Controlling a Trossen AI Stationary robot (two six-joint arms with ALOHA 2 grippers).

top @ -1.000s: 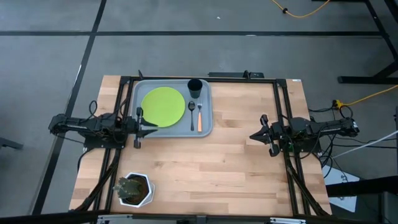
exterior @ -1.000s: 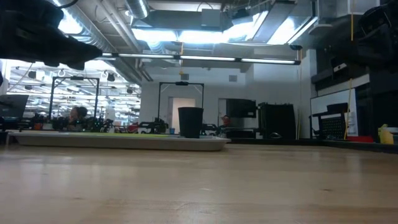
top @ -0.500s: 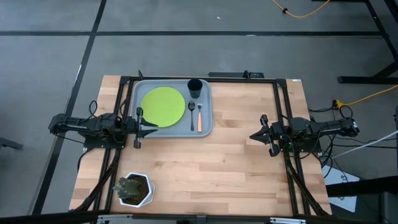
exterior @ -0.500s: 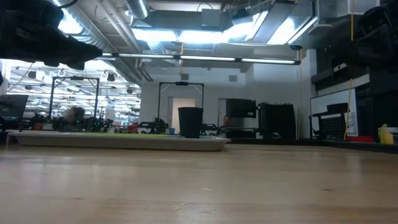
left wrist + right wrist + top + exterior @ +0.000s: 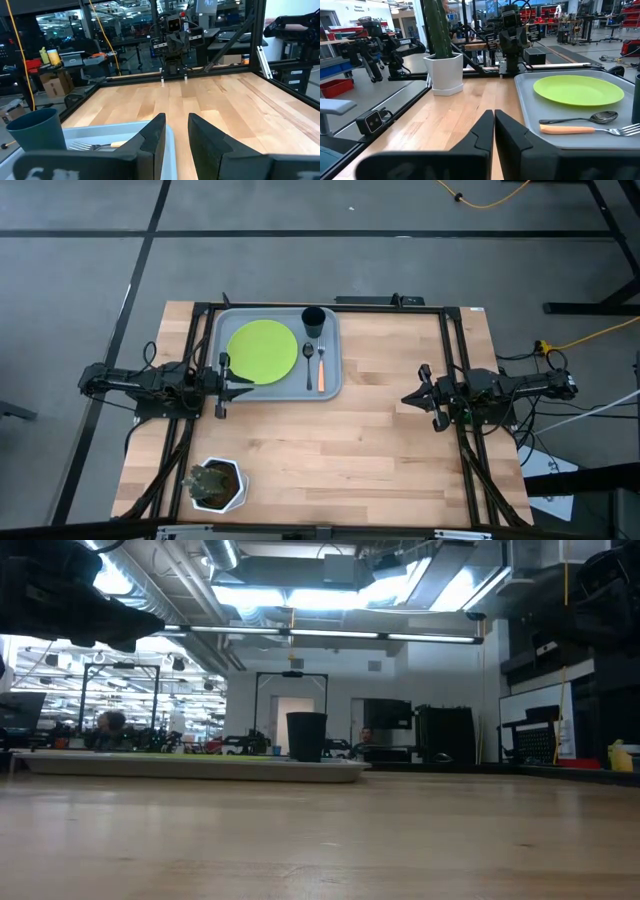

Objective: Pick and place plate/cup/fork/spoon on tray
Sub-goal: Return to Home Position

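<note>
The grey-blue tray [image 5: 225,388] lies at the table's far left and holds the lime-green plate [image 5: 262,350], the dark cup [image 5: 313,319], the dark spoon [image 5: 309,364] and the orange-handled fork [image 5: 321,370]. My left gripper [image 5: 240,388] hovers over the tray's near left corner, fingers slightly apart and empty; in its wrist view [image 5: 176,131] the cup [image 5: 36,131] and fork [image 5: 95,146] show. My right gripper [image 5: 407,398] waits at the table's right side, shut and empty. Its wrist view [image 5: 494,125] shows the plate [image 5: 578,89], spoon [image 5: 580,119] and fork [image 5: 585,130] on the tray [image 5: 530,100].
A white hexagonal pot with a plant [image 5: 215,485] stands at the near left corner; it also shows in the right wrist view [image 5: 445,70]. Bare wood [image 5: 370,440] spans the table's middle and near side. A dark frame rail [image 5: 455,380] runs along each side.
</note>
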